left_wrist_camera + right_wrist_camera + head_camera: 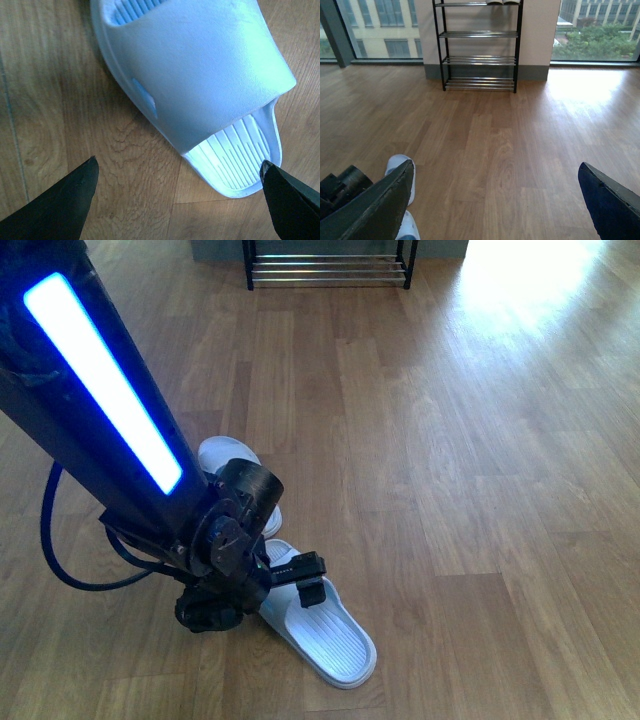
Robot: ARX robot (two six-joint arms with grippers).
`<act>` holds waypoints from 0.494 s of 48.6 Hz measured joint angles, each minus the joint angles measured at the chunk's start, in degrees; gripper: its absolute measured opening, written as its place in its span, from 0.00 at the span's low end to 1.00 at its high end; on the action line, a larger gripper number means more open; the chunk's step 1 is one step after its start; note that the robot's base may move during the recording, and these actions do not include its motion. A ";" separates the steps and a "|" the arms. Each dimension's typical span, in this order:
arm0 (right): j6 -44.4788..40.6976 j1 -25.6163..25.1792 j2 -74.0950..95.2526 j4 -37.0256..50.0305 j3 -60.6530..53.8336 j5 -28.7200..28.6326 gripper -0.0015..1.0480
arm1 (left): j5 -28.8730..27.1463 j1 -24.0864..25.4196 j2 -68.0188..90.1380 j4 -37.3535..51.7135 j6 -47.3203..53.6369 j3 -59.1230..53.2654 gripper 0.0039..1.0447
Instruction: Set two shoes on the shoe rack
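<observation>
Now our left gripper (178,167) hangs spread wide and empty over the toe end of the nearer slipper (330,635), which lies on the floor (450,490), its long axis slanting: heel toward us and rightward, open toe away and leftward. Our right gripper (496,167) is likewise spread and empty; we see the shoe rack (479,60) well apart by the far wall (540,35).

The body camera looks steeply down at the floor (450,490), the shoe rack (328,268) just at its far edge; the left wrist camera hangs close above one pale-blue slipper (200,65) — also in the body view — while the right wrist camera faces level across the room to that rack
</observation>
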 joint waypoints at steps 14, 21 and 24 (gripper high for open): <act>0.00 0.00 0.00 0.00 0.00 0.00 0.91 | -4.04 -1.49 10.75 -3.37 1.68 12.98 0.91; 0.00 0.00 0.00 0.00 0.00 -0.02 0.91 | -9.07 -0.63 10.86 -4.70 5.09 13.07 0.91; 0.00 0.00 0.00 0.00 0.00 0.00 0.91 | -10.45 -0.09 11.08 -5.18 5.95 13.22 0.91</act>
